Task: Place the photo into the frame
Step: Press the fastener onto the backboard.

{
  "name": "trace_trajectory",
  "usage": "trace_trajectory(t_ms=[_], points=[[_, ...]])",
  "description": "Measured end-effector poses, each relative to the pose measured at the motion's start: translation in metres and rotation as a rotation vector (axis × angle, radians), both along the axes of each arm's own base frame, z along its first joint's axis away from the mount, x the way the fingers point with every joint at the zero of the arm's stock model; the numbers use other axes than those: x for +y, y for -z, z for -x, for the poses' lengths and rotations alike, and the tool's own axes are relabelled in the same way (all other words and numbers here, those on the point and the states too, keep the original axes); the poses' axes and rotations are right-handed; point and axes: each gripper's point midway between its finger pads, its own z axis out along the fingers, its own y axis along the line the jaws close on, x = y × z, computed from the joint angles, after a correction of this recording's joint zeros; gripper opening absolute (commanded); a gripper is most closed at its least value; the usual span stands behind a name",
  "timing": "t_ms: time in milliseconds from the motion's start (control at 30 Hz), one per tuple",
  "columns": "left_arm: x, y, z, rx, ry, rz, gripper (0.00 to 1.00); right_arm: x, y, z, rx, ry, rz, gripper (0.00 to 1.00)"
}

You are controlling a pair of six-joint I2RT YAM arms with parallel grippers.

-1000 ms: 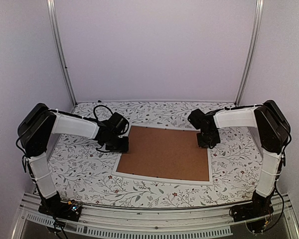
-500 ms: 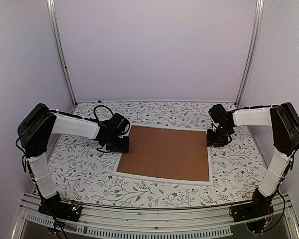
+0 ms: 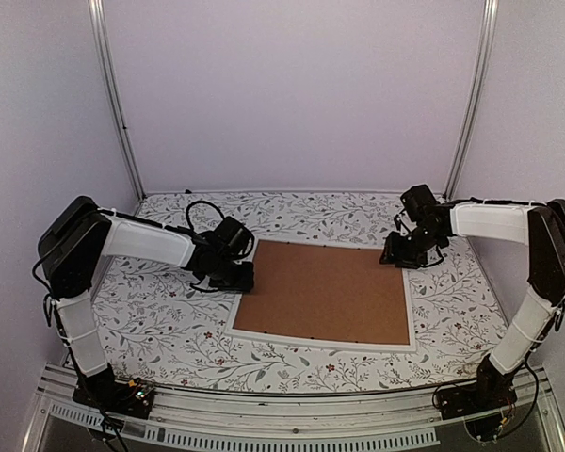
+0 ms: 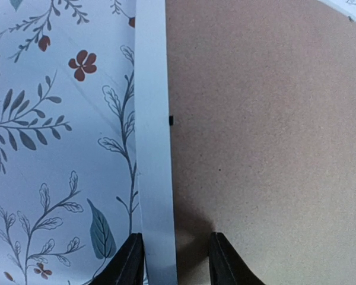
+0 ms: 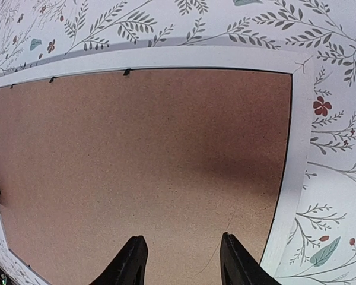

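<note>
The frame lies face down on the flowered table; its thin white rim (image 3: 320, 344) runs round the brown backing board (image 3: 325, 292). The photo is hidden. My left gripper (image 3: 243, 278) is low at the frame's left edge. In the left wrist view it (image 4: 177, 261) is open, its jaws astride the rim (image 4: 151, 119), one on the table side and one over the backing board (image 4: 267, 136). My right gripper (image 3: 395, 256) is open and empty above the board's far right corner. In the right wrist view it (image 5: 183, 261) is over the board (image 5: 142, 154), near the rim (image 5: 293, 178).
Small black tabs (image 5: 126, 72) line the inner edge of the rim. The flowered tablecloth (image 3: 151, 315) surrounds the frame. White walls and two metal posts (image 3: 113, 104) close in the back and sides. The arm bases sit on the rail at the near edge.
The frame has slid to the right on the table, and my left gripper has moved right with it. My right gripper has risen and turned, staying near the board's far right corner.
</note>
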Motion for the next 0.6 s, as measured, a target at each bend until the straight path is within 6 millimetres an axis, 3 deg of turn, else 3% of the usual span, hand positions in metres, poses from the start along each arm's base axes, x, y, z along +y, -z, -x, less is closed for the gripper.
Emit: trace_trajectory(t_ms=[100,267,400,433,600], points=[[0.000,0.000,0.000,0.000,0.000,0.000,0.38,-0.007,0.001,-0.003,0.000,0.014,0.001,0.55],[0.000,0.000,0.000,0.000,-0.001,-0.001,0.40,-0.036,0.012,-0.005,0.019,0.066,0.013,0.57],[0.000,0.000,0.000,0.000,-0.001,-0.002,0.40,-0.055,0.028,-0.001,0.055,0.098,-0.003,0.56],[0.000,0.000,0.000,0.000,-0.001,-0.002,0.40,-0.059,0.041,0.005,0.087,0.102,-0.026,0.55],[0.000,0.000,0.000,0.001,-0.001,-0.002,0.40,-0.053,0.048,0.009,0.097,0.079,-0.062,0.48]])
